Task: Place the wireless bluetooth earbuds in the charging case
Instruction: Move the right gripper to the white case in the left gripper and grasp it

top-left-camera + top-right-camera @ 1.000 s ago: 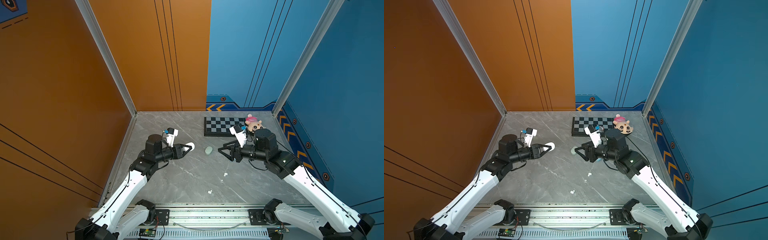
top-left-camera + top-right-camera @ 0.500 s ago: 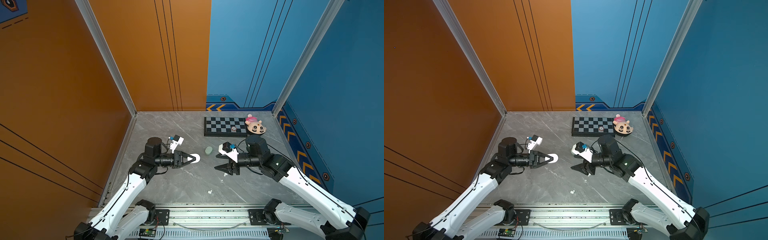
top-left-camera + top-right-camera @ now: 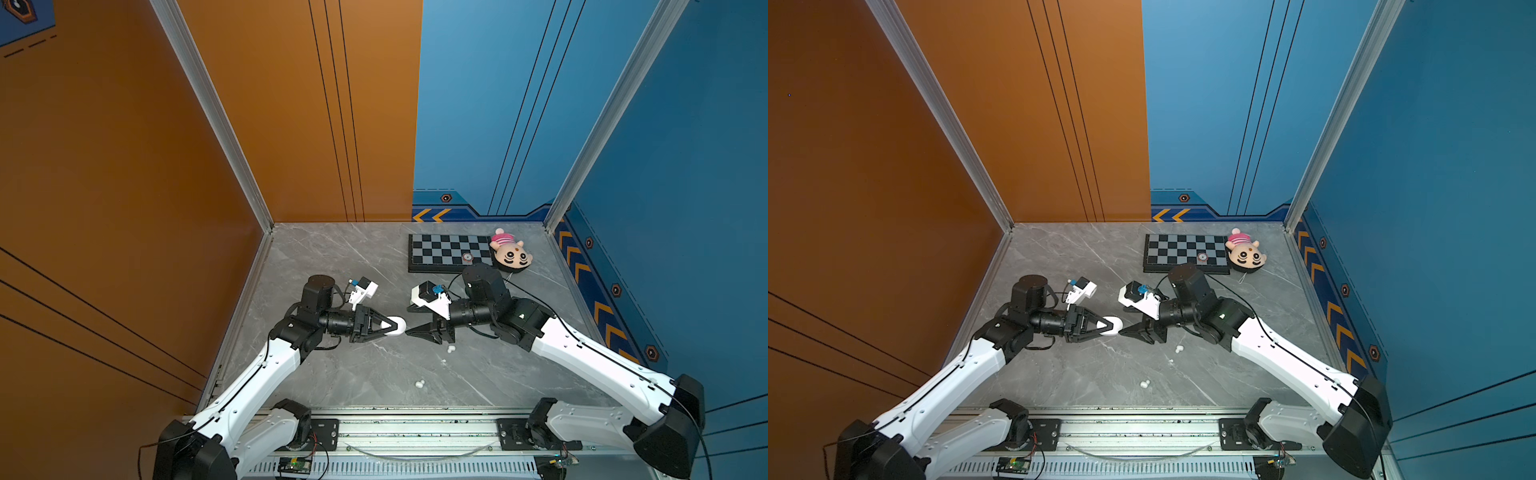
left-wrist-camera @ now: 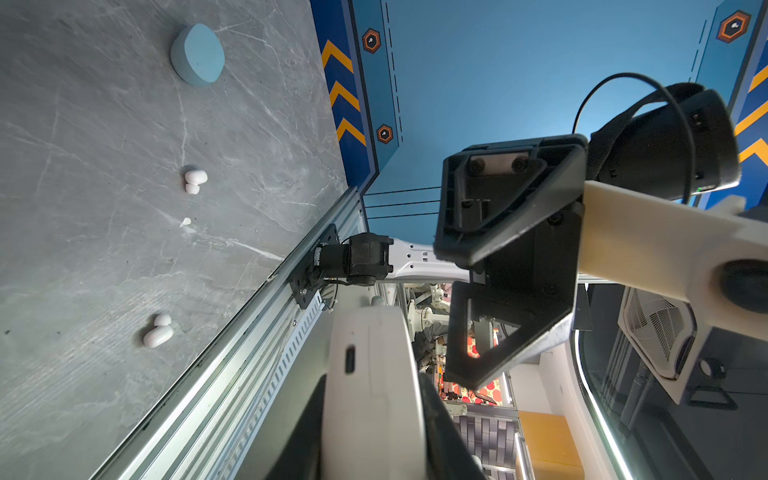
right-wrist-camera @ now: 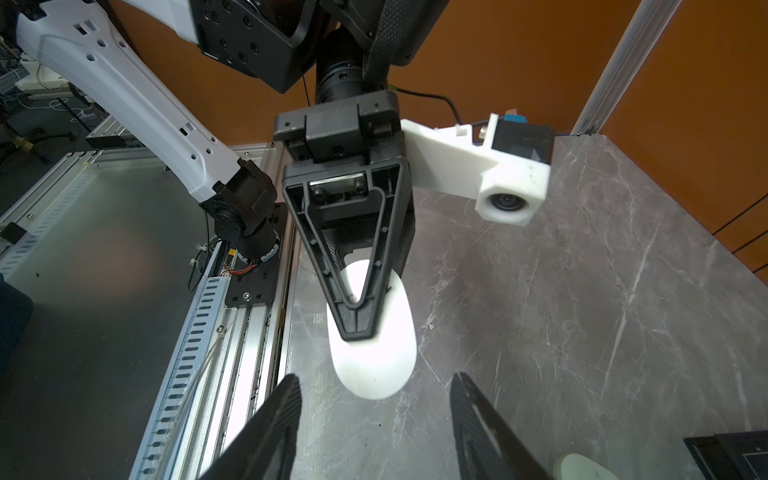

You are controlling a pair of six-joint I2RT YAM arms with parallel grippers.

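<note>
White charging case (image 5: 374,365) clamped in the left gripper's (image 5: 358,330) narrowed fingers; the facing right gripper (image 5: 376,419) stands half open, empty.

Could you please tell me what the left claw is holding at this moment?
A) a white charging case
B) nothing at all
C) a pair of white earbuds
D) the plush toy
A: the left claw is shut on the white charging case, whose rounded end sticks out past the claw's tips in the right wrist view.
</note>
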